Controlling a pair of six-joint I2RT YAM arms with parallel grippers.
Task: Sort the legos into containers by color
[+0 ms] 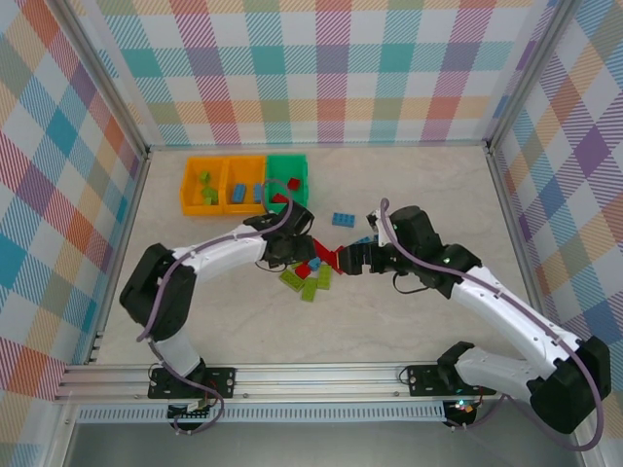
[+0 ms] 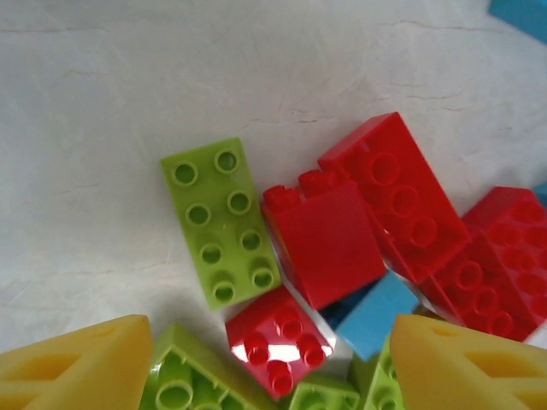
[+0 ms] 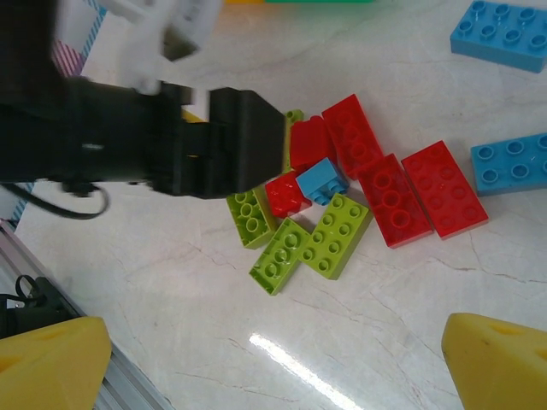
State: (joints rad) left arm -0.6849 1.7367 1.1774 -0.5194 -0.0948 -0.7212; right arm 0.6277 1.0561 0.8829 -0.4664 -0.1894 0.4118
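Bins point(image 1: 224, 159): three, joined in a row; two orange, one green. Loose on the table point(image 1: 419, 180): red bricks point(image 3: 389, 201), five; green bricks point(image 3: 338, 235), four, one largely hidden; blue bricks point(image 3: 500, 34), three. Bricks inside the bins: several, too small to count.

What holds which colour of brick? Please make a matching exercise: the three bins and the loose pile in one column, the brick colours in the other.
Column A
1. left orange bin
2. middle orange bin
3. green bin
4. loose pile

Column B
a. red bricks
b. all three colours mixed
c. lime green bricks
d. light blue bricks

Pairs: 1-c, 2-d, 3-a, 4-b
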